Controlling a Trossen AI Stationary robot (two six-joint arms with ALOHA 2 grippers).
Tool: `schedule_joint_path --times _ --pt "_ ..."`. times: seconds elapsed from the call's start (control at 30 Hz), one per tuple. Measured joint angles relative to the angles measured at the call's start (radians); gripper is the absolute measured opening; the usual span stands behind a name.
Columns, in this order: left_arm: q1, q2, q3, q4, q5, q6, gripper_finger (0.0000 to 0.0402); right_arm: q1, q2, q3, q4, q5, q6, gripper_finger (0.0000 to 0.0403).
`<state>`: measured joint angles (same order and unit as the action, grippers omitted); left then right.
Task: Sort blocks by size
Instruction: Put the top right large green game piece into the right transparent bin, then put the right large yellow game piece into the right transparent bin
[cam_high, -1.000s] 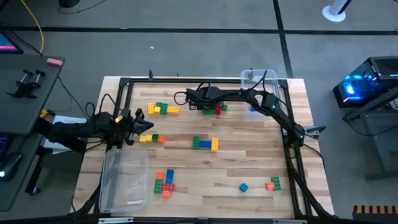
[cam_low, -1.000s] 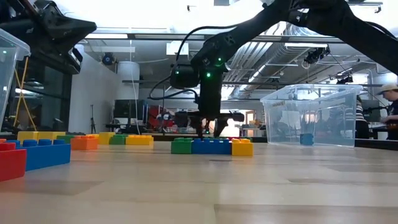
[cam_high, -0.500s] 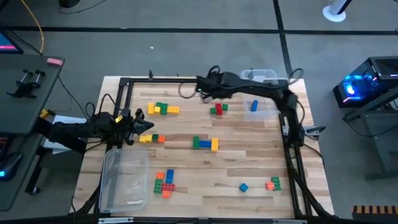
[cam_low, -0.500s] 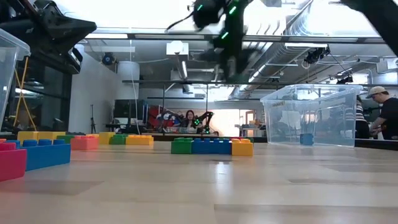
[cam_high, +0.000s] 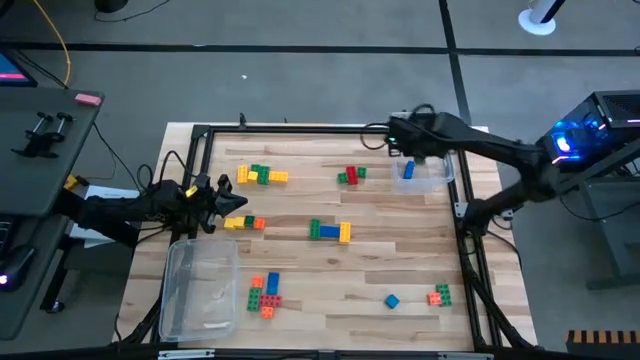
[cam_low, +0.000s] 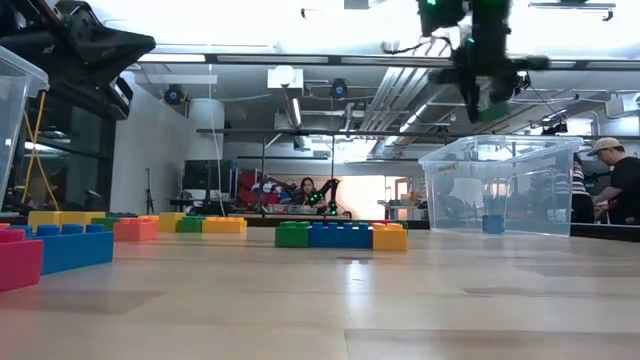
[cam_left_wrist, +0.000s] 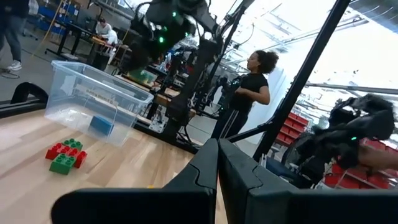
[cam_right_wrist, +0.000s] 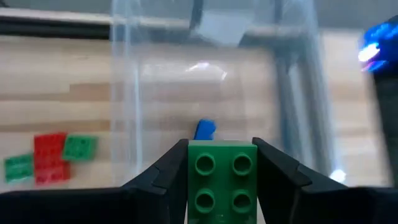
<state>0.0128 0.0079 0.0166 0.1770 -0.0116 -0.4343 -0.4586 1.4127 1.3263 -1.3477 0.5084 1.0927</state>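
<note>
R gripper (cam_right_wrist: 221, 180) clamped on green brick (cam_right_wrist: 222, 177), now above clear bin (cam_high: 425, 168); earlier it was over red/green cluster (cam_high: 351, 176) left of bin. L gripper (cam_high: 228, 200) closed, empty, unmoved well left of bin.

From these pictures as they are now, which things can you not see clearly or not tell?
- Green block in the right gripper: right wrist view's bottom edge cuts off its length; the high view shows it too small.
- Blue block in the far bin: its size is blurred through the clear wall.
- Near bin: the low view's left edge cuts it off.
- Left gripper: its own body hides the table beneath.
</note>
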Motion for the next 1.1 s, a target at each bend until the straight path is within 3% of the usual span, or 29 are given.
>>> schedule_joint_path --times 0.17,0.37,0.47,0.77,0.87,0.97,1.1 --pt "0.0 0.0 0.0 -0.001 0.0 0.0 0.0 -0.059 -0.093 -0.18 0.166 -0.08 -0.001 0.014" --pt "0.0 0.0 0.0 -0.001 0.0 0.0 0.0 -0.061 -0.114 -0.215 0.186 -0.09 -0.192 0.0251" --pt "0.0 0.0 0.0 -0.001 0.0 0.0 0.0 -0.06 -0.113 -0.214 0.198 -0.09 -0.283 0.028" --pt "0.0 0.0 0.0 -0.001 0.0 0.0 0.0 -0.059 -0.137 -0.214 0.302 -0.103 -0.461 0.0289" --pt "0.0 0.0 0.0 -0.001 0.0 0.0 0.0 -0.039 -0.163 -0.214 0.38 -0.177 -0.472 0.029" --pt "0.0 0.0 0.0 -0.001 0.0 0.0 0.0 0.023 -0.209 -0.214 0.494 -0.271 -0.436 0.029" --pt "0.0 0.0 0.0 -0.001 0.0 0.0 0.0 0.182 -0.236 -0.213 0.657 -0.303 -0.315 0.0291"
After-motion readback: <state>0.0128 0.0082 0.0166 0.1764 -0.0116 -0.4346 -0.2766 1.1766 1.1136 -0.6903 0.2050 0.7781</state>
